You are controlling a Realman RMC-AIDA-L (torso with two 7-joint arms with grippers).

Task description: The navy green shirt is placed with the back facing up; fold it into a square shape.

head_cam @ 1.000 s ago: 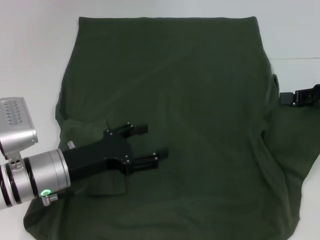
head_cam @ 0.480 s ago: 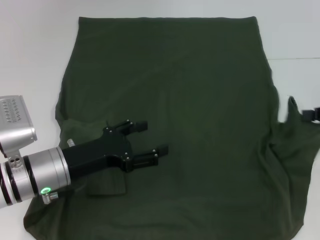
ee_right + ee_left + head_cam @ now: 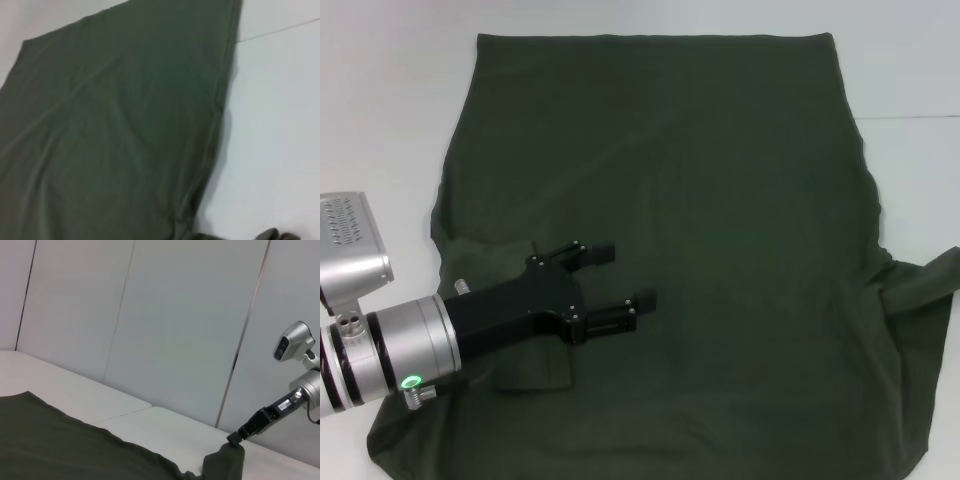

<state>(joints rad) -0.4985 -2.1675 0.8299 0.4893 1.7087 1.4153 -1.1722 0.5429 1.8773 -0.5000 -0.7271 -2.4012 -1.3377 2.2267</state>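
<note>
Navy green shirt (image 3: 670,200) lying spread across surface (image 3: 390,110), covering most of it; bare surface showing left, right and beyond far hem. Left end effector (image 3: 625,278) sitting over shirt's near-left part, fingers spread, pointing right. Shirt's right sleeve (image 3: 920,285) trailing off toward right edge. Right end effector (image 3: 235,437) gripping raised sleeve tip (image 3: 225,460), seen from left wrist view.

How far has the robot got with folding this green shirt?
Barely started. The navy green shirt lies almost fully spread on the white table, with no square forming yet. In hand: the right gripper, seen from the left wrist camera, is pinching and lifting the right sleeve. The left gripper hovers open over the shirt's left side. The left sleeve is folded in; the other folds remain.
</note>
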